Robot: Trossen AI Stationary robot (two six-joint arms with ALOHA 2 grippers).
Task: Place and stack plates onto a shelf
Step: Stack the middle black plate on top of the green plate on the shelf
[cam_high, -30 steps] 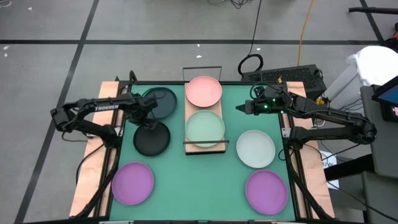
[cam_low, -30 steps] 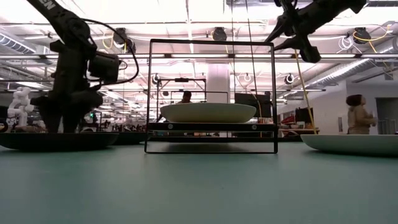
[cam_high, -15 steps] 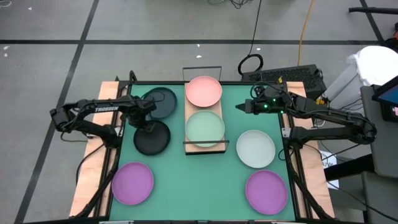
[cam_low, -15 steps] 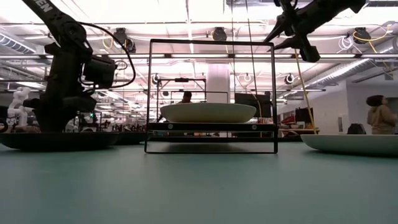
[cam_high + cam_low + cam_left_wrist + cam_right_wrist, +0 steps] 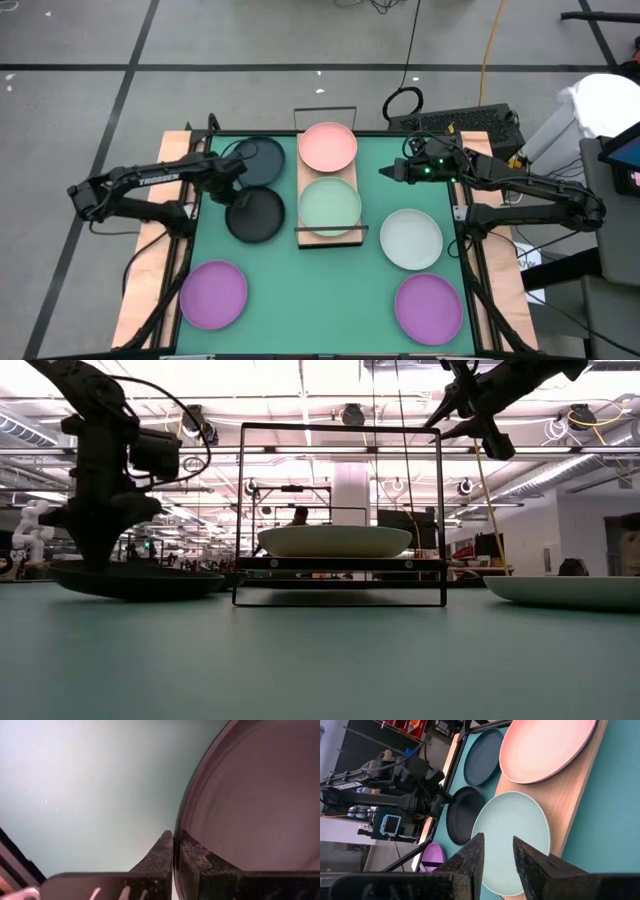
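The shelf (image 5: 329,190) stretched just beyond the left gripper (image 5: 232,190), carrying a pink plate (image 5: 328,146) at its far end and a pale mint plate (image 5: 330,206) nearer the camera. Ahead of the right gripper (image 5: 385,172) lay another pale plate (image 5: 411,238) on the table (image 5: 330,290), with purple plates (image 5: 213,293) toward the front corners. The left gripper was clamped on the rim of a dark grey plate (image 5: 255,214), one finger (image 5: 157,855) outside the rim and one inside it. In the low view that plate sat tilted, its gripped edge raised. A second dark plate (image 5: 258,160) lay flat behind the left gripper. The right gripper hung apart and empty above the table, beside the shelf.

The step in hand looked like carrying the grey plate toward the shelf. The next move probably called for setting it down on the table beside the other dark plate and drawing the left gripper back.
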